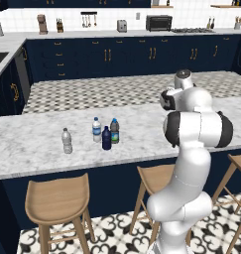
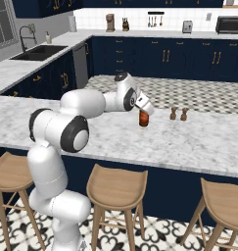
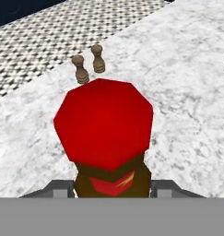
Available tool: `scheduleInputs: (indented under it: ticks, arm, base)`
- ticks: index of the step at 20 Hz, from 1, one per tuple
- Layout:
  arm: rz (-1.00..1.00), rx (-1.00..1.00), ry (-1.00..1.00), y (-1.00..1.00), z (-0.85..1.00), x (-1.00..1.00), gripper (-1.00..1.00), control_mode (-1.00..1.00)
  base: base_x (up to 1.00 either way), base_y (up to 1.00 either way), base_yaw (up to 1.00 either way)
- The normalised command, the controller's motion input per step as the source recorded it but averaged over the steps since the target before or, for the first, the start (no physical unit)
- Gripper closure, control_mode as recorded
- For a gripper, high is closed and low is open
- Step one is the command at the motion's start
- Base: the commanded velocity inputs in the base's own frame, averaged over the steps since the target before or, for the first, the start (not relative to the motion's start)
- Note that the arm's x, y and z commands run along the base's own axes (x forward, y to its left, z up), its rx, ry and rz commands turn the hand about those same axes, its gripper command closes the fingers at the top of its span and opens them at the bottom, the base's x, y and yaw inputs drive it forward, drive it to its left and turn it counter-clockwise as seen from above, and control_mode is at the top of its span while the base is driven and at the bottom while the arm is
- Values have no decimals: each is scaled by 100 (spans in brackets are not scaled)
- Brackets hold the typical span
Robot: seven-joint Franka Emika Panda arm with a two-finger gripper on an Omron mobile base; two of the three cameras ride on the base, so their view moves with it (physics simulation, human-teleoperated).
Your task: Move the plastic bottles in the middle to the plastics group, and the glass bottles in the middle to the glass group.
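glass bottle (image 2: 144, 119) left of glass group (image 2: 178, 113), both on counter (image 2: 199, 142)

The white arm rises from the lower left of the right base view, bends at a dark-jointed elbow and reaches right toward the frame's centre. Its wrist tips down there, and the tool (image 2: 144, 119) points at the bench with its jaws closed on the amber-brown bottle (image 2: 144, 120). In the hand view the tool (image 3: 112, 186) grips that bottle (image 3: 104, 124) at bottom centre.
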Motion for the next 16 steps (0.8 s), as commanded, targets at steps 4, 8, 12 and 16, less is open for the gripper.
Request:
scheduleInputs:
  ticks: [4,8,12,16]
  arm:
    - [-19,0,0,-60,-1,-11,100,-100]
    - [-14,0,0,-71,-14,-4,100,-100]
    - [-5,0,0,-57,-14,-27,100,-100]
    - [-3,0,-2,-54,-6,-29,100,-100]
  base:
    - [0,0,0]
    - [0,0,0]
    - [0,0,0]
    - [0,0,0]
